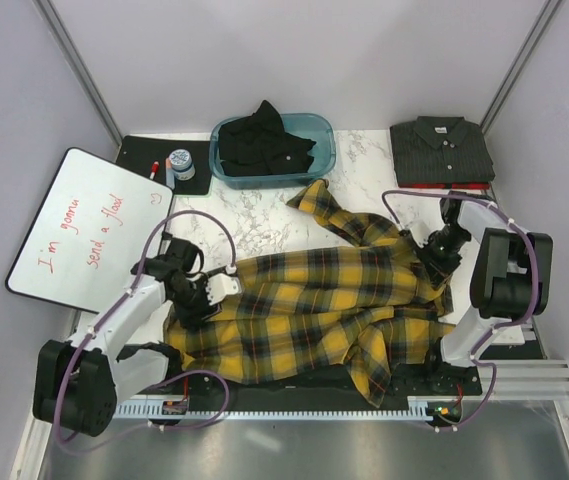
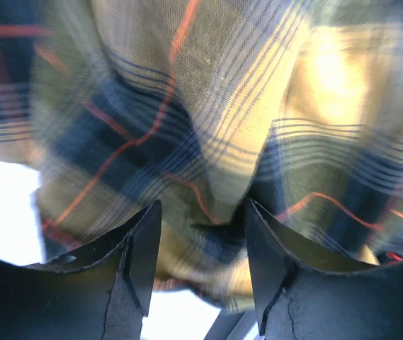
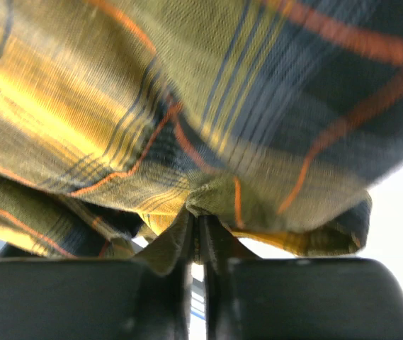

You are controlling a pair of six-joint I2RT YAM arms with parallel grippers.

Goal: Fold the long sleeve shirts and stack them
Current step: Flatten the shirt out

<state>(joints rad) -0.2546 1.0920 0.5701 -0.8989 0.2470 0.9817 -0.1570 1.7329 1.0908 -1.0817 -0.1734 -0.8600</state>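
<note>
Lying unfolded across the near part of the bench (image 1: 254, 220), the plaid shirt (image 1: 304, 310) is the one in work. The left end effector (image 1: 196, 298) stands spread at its left edge, and the right end effector (image 3: 195, 221) pinches a fold of it. Further back, the black shirt (image 1: 264, 145) sits crumpled in a blue tub (image 1: 326, 150), and the charcoal shirt (image 1: 442, 150) is already folded. The bench is white marble, the walls (image 1: 264, 60) grey.

The collared fabric shirt of yellow-and-black plaid (image 1: 314, 310) is crossed by thin red lines. The folded dark charcoal button-up shirt (image 1: 442, 150) has pale buttons. The crumpled fabric shirt (image 1: 264, 145) is plain black, and its plastic bin (image 1: 319, 165) is translucent teal. The desk (image 1: 254, 215) is white marble with grey veins.
</note>
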